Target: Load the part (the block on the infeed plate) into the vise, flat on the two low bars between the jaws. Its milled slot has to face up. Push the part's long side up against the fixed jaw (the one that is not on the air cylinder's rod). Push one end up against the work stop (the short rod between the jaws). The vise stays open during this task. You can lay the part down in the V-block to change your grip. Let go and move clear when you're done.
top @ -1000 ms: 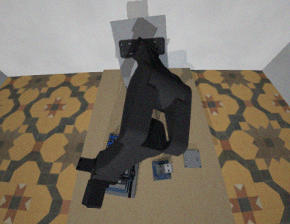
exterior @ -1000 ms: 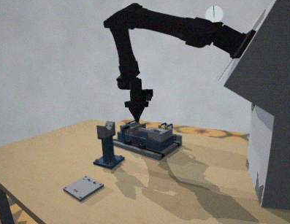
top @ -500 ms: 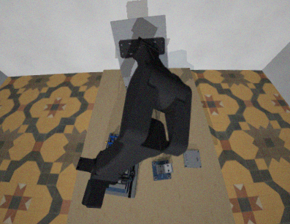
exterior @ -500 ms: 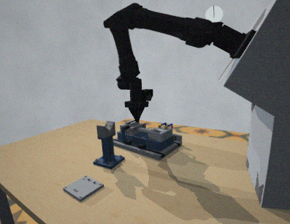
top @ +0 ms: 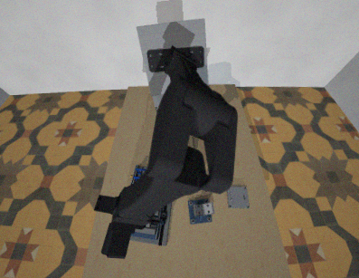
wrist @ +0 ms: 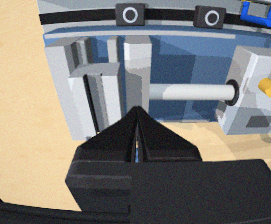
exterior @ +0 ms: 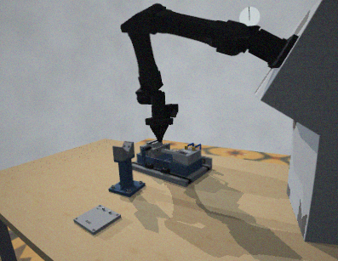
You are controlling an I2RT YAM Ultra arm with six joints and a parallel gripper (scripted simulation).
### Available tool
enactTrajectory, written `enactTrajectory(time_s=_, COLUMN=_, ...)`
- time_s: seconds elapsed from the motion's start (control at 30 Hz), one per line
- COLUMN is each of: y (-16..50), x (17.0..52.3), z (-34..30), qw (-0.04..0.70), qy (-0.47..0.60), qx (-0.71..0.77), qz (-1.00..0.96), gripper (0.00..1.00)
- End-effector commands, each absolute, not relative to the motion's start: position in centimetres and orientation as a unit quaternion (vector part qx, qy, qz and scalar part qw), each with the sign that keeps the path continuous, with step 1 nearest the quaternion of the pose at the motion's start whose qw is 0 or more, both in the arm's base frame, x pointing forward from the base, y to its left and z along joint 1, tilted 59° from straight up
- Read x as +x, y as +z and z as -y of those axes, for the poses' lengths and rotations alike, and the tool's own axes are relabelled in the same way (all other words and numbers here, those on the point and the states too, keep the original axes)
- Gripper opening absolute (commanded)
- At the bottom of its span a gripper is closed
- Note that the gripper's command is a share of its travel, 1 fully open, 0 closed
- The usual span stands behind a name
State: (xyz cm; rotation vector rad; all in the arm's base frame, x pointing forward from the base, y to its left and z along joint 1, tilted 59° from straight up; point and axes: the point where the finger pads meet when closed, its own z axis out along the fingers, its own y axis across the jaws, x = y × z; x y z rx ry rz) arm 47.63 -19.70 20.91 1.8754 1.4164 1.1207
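Note:
In the wrist view, the part (wrist: 95,100), a light grey block with a dark slot along its top, lies in the vise (wrist: 151,66) between two light grey jaws. One jaw (wrist: 138,60) meets the white cylinder rod (wrist: 189,91); the other (wrist: 70,56) is on the part's far side. I cannot tell whether the part touches either jaw or the work stop. My gripper (wrist: 137,112) is shut and empty, its tips pointing down just above the vise's near edge by the part's end. In the exterior view the gripper (exterior: 159,138) hovers over the vise's (exterior: 171,161) left end.
The infeed plate (exterior: 97,218) lies bare near the table's front edge, also seen in the top view (top: 238,196). The V-block on its blue stand (exterior: 124,169) is left of the vise. A large grey mount (exterior: 317,152) stands at the right. My arm hides most of the vise in the top view.

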Motion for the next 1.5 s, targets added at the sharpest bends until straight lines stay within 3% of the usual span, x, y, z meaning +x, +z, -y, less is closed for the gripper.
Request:
enactTrajectory(time_s=0.0, y=21.51, x=47.65, z=21.16, qw=0.277, qy=0.409, qx=0.698, qz=-0.518, gripper=0.00)
enactTrajectory(time_s=1.47, y=21.67, x=48.03, z=21.26, qw=0.282, qy=0.412, qx=0.696, qz=-0.516, gripper=0.00)
